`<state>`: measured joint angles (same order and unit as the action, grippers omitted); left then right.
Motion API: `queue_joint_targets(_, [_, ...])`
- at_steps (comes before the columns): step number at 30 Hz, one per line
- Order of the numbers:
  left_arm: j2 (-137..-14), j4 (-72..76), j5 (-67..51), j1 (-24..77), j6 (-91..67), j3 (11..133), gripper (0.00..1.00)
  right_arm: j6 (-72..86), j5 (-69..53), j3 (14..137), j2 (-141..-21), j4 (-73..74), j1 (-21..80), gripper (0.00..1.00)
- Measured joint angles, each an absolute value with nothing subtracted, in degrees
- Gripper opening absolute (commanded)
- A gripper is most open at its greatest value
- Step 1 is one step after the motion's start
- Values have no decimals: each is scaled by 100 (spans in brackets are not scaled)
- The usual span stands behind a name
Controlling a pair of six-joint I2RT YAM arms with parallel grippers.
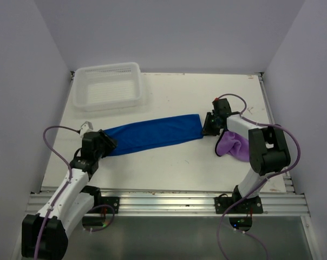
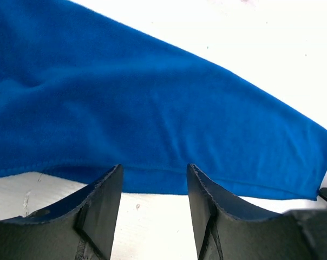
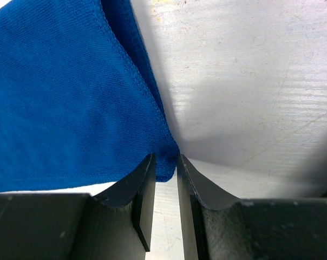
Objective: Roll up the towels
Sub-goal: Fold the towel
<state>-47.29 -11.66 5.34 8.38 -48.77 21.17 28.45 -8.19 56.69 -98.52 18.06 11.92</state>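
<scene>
The royal blue towel lies stretched out flat in a long band across the middle of the table. My left gripper sits at its left end, open; in the left wrist view the towel has its hem just past the fingertips of the gripper, with bare table between the jaws. My right gripper is at the towel's right end. In the right wrist view the gripper has its jaws slightly open at a corner of the blue towel. The light purple towel lies crumpled beside the right arm.
A white plastic mesh basket stands at the back left of the table. Purple walls close in the left, back and right sides. A metal rail runs along the near edge by the arm bases.
</scene>
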Motion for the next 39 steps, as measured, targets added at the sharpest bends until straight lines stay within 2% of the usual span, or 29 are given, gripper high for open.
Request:
queue_joint_targets(5, [-4348,-1299,587,838,-5068,1774,54,2845,-819,5669,-9909,1815,1192,27])
queue_joint_targets(16, [-4414,-1496,958,840,-5321,1603,52,2845,-819,5671,-9909,1833,1194,27])
queue_joint_targets(24, [-4869,-1413,1343,838,-5308,1605,46,2845,-819,5669,-9909,1839,1194,27])
queue_joint_targets(32, [-4711,-1293,1594,838,-5286,1605,45,2845,-819,5669,-9913,1839,1194,27])
queue_joint_targets(39, [-4873,-1114,1712,838,-5249,1605,31,2847,-823,5671,-9948,1835,1194,27])
